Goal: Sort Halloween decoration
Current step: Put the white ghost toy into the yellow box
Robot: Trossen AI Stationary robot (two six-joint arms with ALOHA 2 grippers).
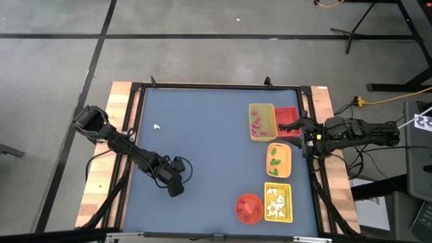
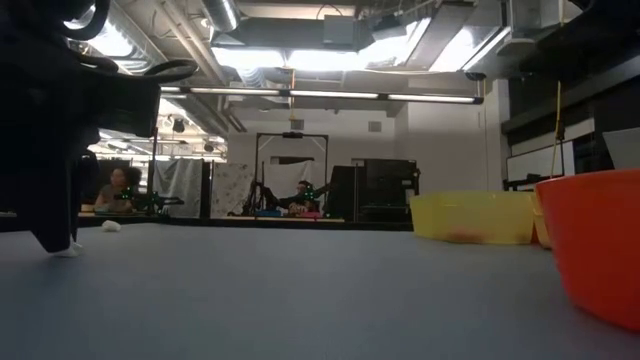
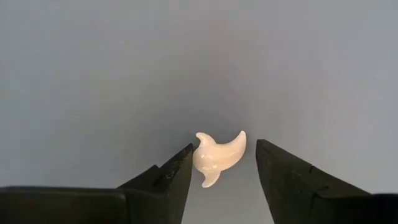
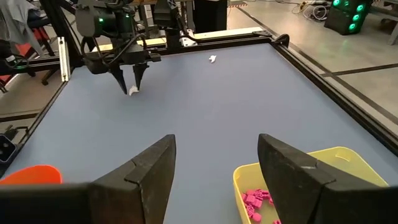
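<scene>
Left hand [image 3: 221, 171] open, straddling white ghost [image 3: 216, 157].

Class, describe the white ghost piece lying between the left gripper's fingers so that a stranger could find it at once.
Start at the blue table and find the left gripper near its front edge, left of the red-orange bowl. Between its open fingers lies a white ghost piece, curved with pointed tips. The other loose white piece lies alone, farther back.

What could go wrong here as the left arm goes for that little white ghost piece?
The white ghost piece lies off-centre between the left gripper fingers, close against one finger, so closing may flick it aside.

A second white piece lies alone far from the trays and might be missed.
</scene>
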